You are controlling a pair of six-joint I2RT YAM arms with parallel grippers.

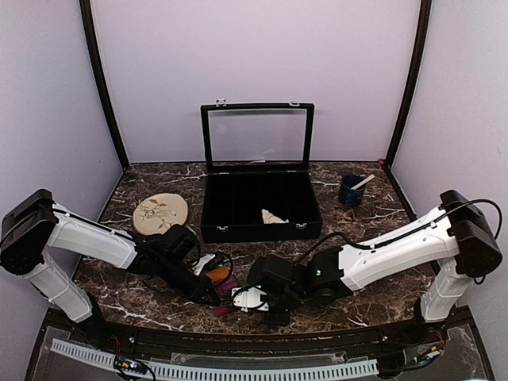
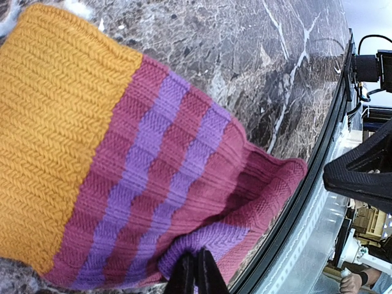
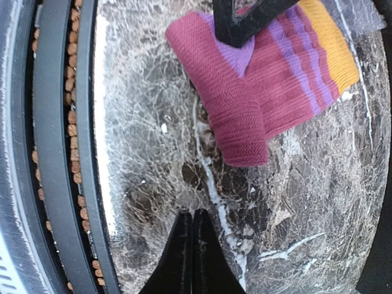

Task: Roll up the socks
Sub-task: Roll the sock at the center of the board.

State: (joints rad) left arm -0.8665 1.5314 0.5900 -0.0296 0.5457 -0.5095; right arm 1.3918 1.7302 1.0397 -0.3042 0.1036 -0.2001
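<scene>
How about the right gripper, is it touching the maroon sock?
Apart. Right wrist view shows bare marble between the right gripper and the maroon sock.

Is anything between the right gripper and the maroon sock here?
Nothing visible. Only bare marble table separates the shut right gripper from the maroon sock; the left gripper sits at its purple heel, on the far side.

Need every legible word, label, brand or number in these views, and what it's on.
None readable in any view.
Tan oval mat: leaf drawing only, no words.
Maroon sock: purple stripes and an orange end, no label showing.
Black case and blue cup: no markings visible at this size.
</scene>
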